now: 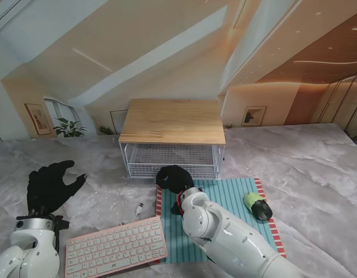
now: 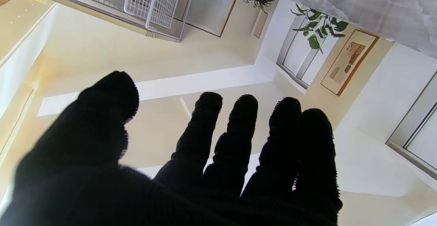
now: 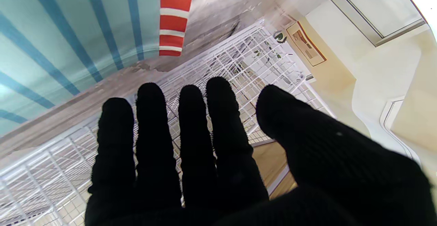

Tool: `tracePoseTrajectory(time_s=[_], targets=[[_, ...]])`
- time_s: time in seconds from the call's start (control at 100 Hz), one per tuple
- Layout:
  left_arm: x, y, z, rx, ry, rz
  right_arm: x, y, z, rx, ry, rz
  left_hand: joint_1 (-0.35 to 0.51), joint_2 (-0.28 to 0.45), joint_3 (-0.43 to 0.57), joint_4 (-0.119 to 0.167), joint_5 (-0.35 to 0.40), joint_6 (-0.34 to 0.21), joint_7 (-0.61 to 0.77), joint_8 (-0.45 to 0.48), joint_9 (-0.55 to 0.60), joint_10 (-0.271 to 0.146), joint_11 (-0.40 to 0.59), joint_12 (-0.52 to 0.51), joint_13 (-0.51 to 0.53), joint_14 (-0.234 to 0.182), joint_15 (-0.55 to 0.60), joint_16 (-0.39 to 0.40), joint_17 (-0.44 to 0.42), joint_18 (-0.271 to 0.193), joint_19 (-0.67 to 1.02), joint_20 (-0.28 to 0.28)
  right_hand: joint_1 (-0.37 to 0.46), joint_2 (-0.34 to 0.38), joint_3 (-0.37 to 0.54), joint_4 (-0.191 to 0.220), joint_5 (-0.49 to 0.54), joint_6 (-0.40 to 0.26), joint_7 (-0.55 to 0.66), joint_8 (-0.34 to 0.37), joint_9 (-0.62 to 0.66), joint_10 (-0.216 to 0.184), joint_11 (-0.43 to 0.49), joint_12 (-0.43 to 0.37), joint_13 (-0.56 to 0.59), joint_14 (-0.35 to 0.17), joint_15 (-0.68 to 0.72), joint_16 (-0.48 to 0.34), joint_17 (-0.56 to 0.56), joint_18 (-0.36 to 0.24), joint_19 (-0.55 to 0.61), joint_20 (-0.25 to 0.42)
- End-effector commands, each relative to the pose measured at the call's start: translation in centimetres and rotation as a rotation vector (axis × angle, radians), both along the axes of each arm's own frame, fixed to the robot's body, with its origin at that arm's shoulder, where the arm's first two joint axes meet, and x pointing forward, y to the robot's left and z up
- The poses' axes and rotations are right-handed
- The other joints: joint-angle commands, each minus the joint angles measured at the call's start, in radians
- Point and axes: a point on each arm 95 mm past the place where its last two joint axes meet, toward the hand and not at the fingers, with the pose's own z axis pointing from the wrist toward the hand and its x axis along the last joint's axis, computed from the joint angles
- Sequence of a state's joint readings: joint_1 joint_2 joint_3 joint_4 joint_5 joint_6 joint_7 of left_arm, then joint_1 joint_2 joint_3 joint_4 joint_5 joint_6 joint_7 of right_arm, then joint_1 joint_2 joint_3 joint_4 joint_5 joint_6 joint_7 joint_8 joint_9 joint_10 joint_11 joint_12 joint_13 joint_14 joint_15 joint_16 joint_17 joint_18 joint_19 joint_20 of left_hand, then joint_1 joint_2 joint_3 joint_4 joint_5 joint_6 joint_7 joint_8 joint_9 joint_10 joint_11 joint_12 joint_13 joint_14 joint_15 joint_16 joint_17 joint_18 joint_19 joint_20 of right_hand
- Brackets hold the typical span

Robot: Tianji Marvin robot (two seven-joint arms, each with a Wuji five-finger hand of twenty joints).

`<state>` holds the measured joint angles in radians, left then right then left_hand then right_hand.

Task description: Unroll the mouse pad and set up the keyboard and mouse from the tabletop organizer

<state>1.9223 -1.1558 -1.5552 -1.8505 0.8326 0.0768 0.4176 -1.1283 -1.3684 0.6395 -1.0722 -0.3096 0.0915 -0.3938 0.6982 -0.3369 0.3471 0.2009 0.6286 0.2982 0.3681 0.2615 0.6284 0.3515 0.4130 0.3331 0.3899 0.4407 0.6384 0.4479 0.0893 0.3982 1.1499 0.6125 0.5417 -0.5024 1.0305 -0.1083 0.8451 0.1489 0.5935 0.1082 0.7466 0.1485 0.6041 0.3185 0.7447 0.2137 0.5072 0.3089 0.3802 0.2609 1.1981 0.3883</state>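
Observation:
The striped teal mouse pad (image 1: 230, 200) with red-and-white ends lies unrolled flat in front of the organizer (image 1: 172, 121), a wire drawer frame under a wooden top. A pink keyboard (image 1: 116, 247) rests at the pad's left end, partly overlapping it, its cable trailing toward the organizer. A green and black mouse (image 1: 258, 206) sits on the pad's right part. My right hand (image 1: 175, 178) hovers over the pad's far left corner, open, fingers extended toward the wire drawer (image 3: 218, 65). My left hand (image 1: 49, 186) is raised at the left, open and empty, fingers (image 2: 235, 140) spread.
The grey marble table (image 1: 306, 156) stretches around the setup. My right forearm (image 1: 225, 237) crosses the pad's middle and near right part. A white cable plug (image 1: 140, 206) lies between the keyboard and organizer. Wall, pictures and a plant stand beyond the table.

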Motion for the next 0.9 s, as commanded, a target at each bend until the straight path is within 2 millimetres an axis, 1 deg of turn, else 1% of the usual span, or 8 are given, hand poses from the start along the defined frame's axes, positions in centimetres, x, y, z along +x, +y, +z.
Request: tracePoseTrajectory(time_s=[0.0,0.35,0.89], targets=[[0.0,-0.2,-0.2,0.001,0.016,-0.009,0.3,0.0,0.1,-0.006,0.002,-0.004,-0.017,0.020,-0.020,0.028,-0.003,0.006,-0.014,-0.010,-0.027,-0.014,-0.006,-0.011,-0.028,-0.004,0.000,-0.011,-0.017,-0.035,-0.006,-0.007,0.026,0.030,0.007,0.014,-0.027,-0.011,-0.009,0.014,-0.044,-0.026,0.017,0.019,-0.029,-0.020,0.003,0.013,-0.032,-0.025,-0.017,-0.016],[0.1,-0.2,-0.2,0.002,0.020,-0.011,1.3,-0.2,-0.3,-0.017,0.003,-0.025,-0.017,0.020,-0.020,0.028,-0.002,0.005,-0.015,-0.010,-0.026,-0.013,-0.006,-0.011,-0.027,-0.004,0.001,-0.011,-0.017,-0.035,-0.006,-0.007,0.024,0.042,0.004,0.016,-0.043,-0.018,-0.014,0.021,-0.067,-0.034,0.029,0.024,-0.046,-0.031,0.005,0.017,-0.041,-0.039,-0.022,-0.016],[0.3,-0.4,-0.2,0.002,0.024,-0.015,2.2,-0.1,0.2,-0.017,-0.014,-0.051,-0.017,0.020,-0.019,0.028,-0.002,0.007,-0.014,-0.010,-0.026,-0.014,-0.006,-0.011,-0.028,-0.004,0.000,-0.011,-0.017,-0.035,-0.006,-0.007,0.026,0.057,-0.003,0.023,-0.081,-0.022,-0.004,0.031,-0.114,-0.044,0.046,0.031,-0.083,-0.047,0.011,0.024,-0.067,-0.058,-0.028,-0.013]])
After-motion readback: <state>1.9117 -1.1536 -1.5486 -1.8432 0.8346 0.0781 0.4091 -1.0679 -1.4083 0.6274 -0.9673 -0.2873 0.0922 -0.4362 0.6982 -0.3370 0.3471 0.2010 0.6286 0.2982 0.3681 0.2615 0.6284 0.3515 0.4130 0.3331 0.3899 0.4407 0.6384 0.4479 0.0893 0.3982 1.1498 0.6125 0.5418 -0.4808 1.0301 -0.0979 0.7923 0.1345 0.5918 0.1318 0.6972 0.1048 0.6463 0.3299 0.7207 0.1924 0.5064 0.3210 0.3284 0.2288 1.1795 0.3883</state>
